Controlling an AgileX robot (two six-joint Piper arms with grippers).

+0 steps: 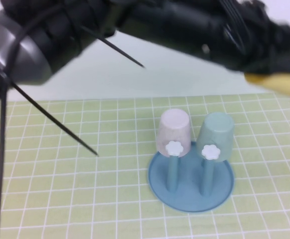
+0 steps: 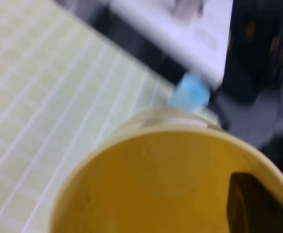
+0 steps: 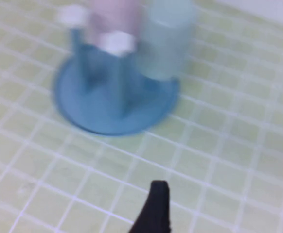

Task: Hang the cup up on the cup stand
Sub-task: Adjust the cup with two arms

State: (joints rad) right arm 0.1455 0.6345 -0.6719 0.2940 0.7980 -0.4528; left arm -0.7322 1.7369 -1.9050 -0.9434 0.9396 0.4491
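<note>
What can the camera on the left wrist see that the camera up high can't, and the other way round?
Only the left wrist view looks into the yellow cup, held at the left gripper, with one dark finger inside its rim. Of the two, only the high view shows the pink cup and teal cup upside down on the blue stand. Both show the green checked mat. The right gripper appears in neither.

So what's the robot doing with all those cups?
The left pincer is holding a yellow cup up in the air, one finger inside it. It belongs on the blue cup stand, where a pink cup and a teal cup already hang. The right pincer hovers over the mat beside the stand.
</note>
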